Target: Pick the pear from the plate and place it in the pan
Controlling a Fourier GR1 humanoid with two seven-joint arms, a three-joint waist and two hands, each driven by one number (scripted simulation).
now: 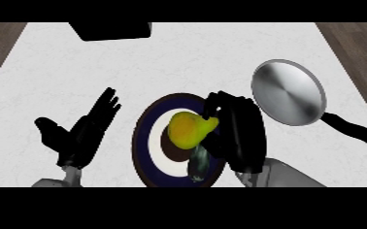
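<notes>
A yellow-green pear [188, 129] lies on a round plate [150, 126] with a dark blue rim and white ring, in the middle of the head view. My right hand [240, 133] sits at the pear's right side, its fingers curling over the pear's narrow end at the top right; the thumb side is hidden. A silver pan [288, 92] with a black handle [347, 125] rests to the right of the plate, just beyond that hand. My left hand [80, 135] stays open at the lower left, fingers up, apart from the plate.
A dark greenish object [201, 164] lies on the plate's near edge below the pear. A black box-like object [114, 30] sits at the counter's far edge. Wooden floor shows past the counter's left and right corners.
</notes>
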